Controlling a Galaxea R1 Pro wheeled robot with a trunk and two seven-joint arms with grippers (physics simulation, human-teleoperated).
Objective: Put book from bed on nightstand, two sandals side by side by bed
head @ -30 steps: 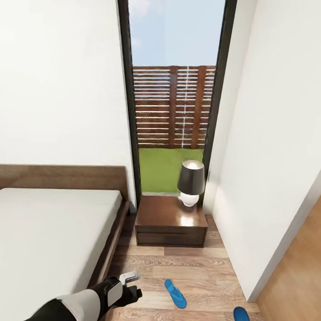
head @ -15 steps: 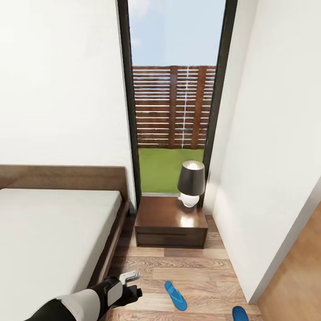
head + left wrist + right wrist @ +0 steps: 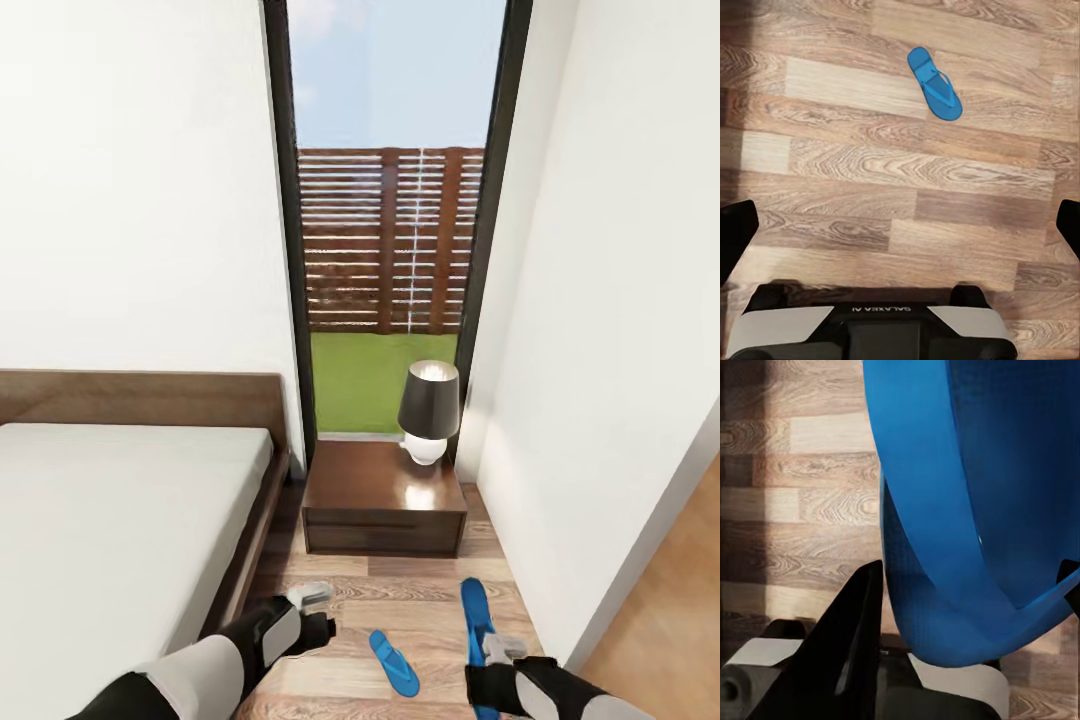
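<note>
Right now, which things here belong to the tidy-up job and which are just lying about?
Job:
- sandal on the floor
- second sandal, held in the right tool
- bed
- nightstand, a possible spot for the book
- left tool, open

Just there:
- lamp
- window

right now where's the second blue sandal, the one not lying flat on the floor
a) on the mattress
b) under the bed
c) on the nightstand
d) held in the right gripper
d: the right gripper is shut on one blue sandal, lifted off the wood floor; the other sandal lies flat beside the bed.
</note>
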